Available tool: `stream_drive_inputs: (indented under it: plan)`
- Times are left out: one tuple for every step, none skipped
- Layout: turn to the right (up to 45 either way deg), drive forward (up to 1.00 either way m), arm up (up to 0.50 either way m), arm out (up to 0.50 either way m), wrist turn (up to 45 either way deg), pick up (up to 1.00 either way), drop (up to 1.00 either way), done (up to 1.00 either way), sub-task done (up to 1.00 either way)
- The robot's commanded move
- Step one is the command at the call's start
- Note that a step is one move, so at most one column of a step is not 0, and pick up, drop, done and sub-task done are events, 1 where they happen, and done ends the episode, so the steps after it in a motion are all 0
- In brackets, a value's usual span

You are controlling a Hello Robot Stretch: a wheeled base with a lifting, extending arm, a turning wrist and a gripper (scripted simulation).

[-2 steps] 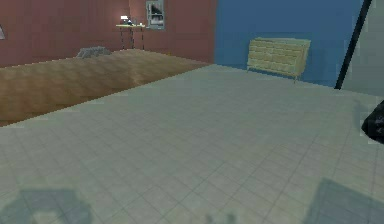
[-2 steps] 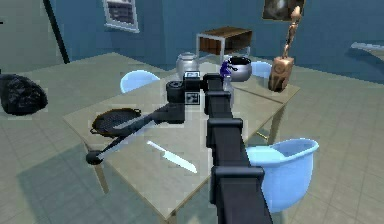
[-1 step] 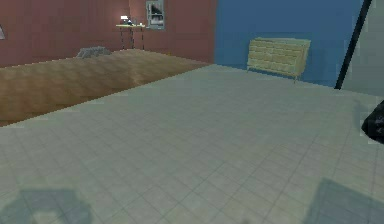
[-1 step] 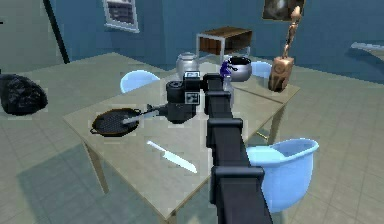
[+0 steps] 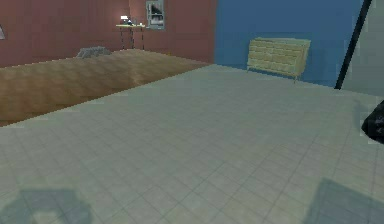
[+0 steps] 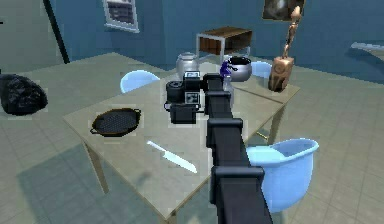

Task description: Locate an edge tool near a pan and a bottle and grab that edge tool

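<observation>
knife: located, not yet grabbed; it lies flat on the wooden table. at the gripper, neither the fingers' stance nor any held thing can be told. the knife is seen at its 6 o'clock, apart; a dark pan at 9 o'clock, a brown vessel at 2 o'clock. the descent and grasp are judged left.

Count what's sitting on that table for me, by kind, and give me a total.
Dark pan: 1
Light-bladed knife: 1
Metal pot: 1
Dark round vessel: 1
Brown bottle-like vessel: 1
Small blue-purple item: 1
Total: 6
The arm may hide more.
</observation>
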Motion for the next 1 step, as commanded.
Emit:
stream_drive_inputs:
  plan:
    - [0.0,0.0,0.0,0.0,15.0,0.0,0.0,0.0,0.0]
